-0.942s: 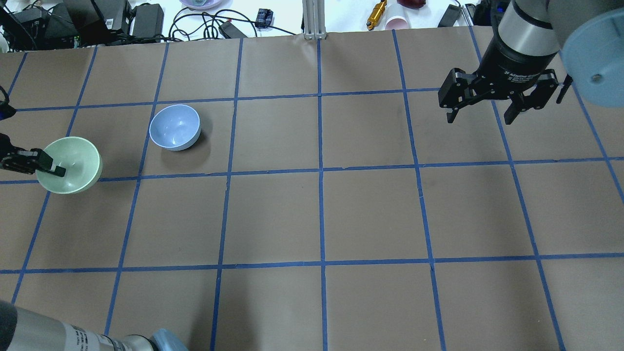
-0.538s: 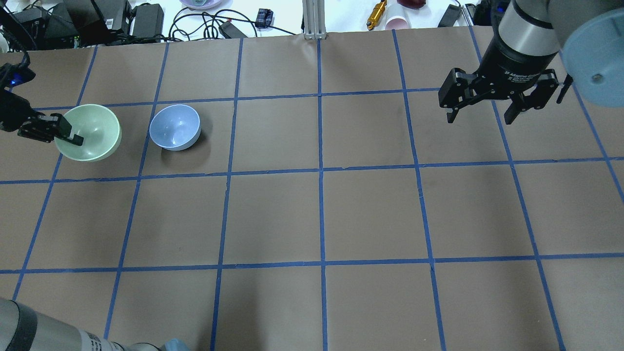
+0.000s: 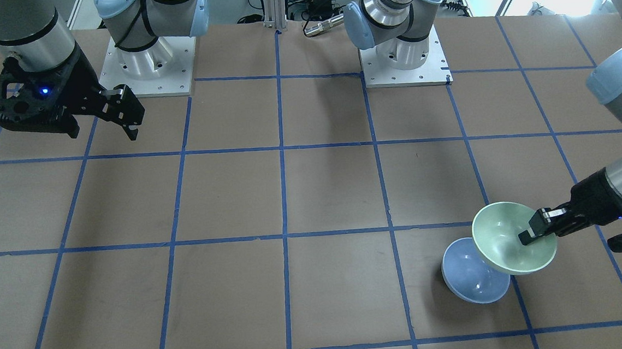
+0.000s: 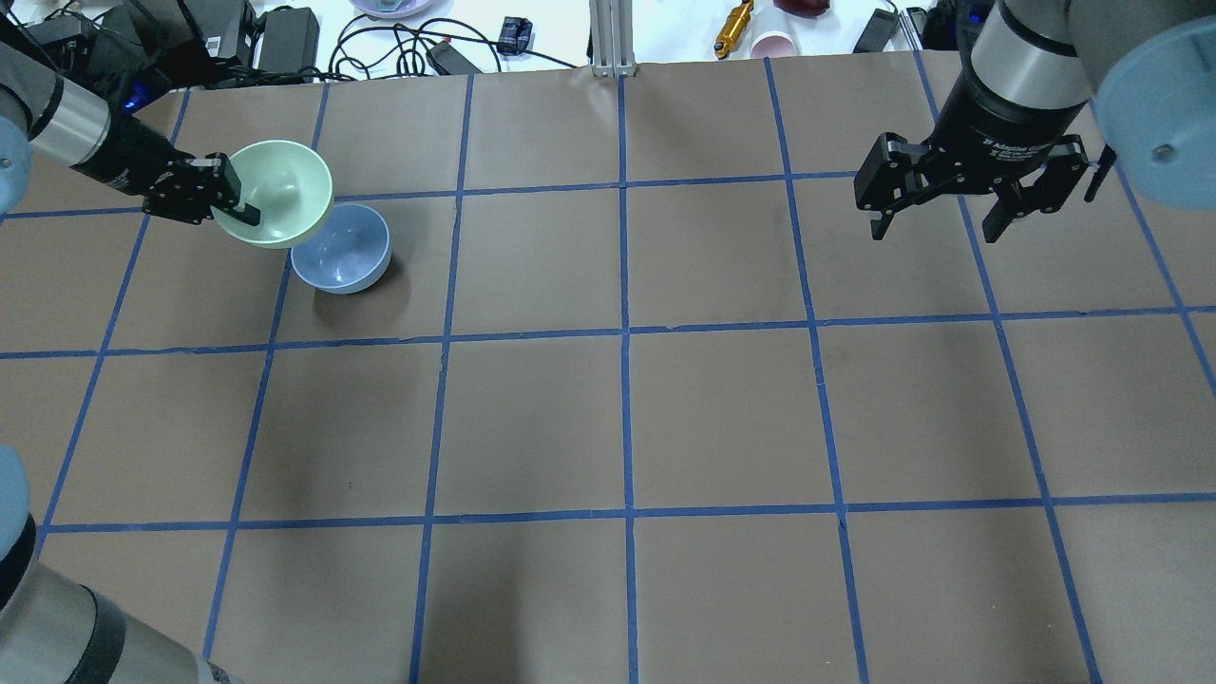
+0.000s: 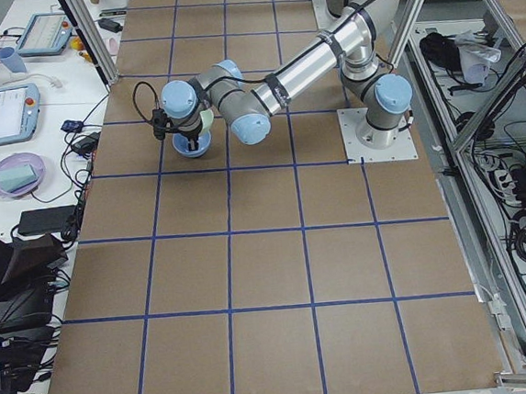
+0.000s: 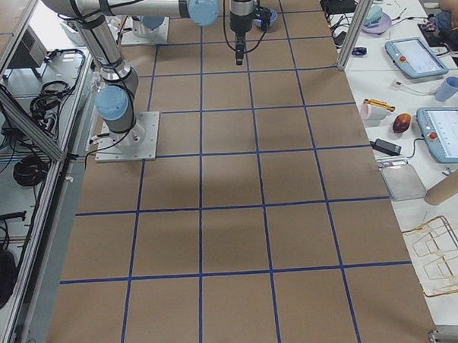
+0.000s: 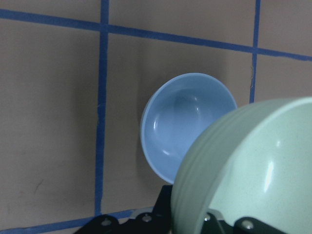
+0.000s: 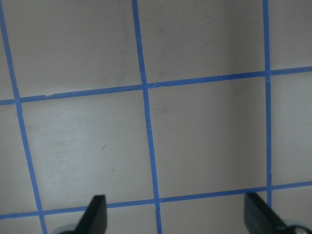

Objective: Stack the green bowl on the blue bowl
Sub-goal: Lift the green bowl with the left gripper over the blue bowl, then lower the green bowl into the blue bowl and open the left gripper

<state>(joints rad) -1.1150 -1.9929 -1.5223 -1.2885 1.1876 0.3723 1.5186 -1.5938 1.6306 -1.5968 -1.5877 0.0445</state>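
— Front view?
— The left tool pinched the green bowl by its rim and held it raised, hiding part of the blue bowl.
— Overhead?
— Same overlap, toward the far left; the right tool hung spread wide, well apart (most of the tabletop lay between them).
— Left wrist?
— The green bowl ran off frame, covering the blue bowl's lower right.

beyond the blue-taped brown table lie a black power brick, a gold cylinder and a pink cup.
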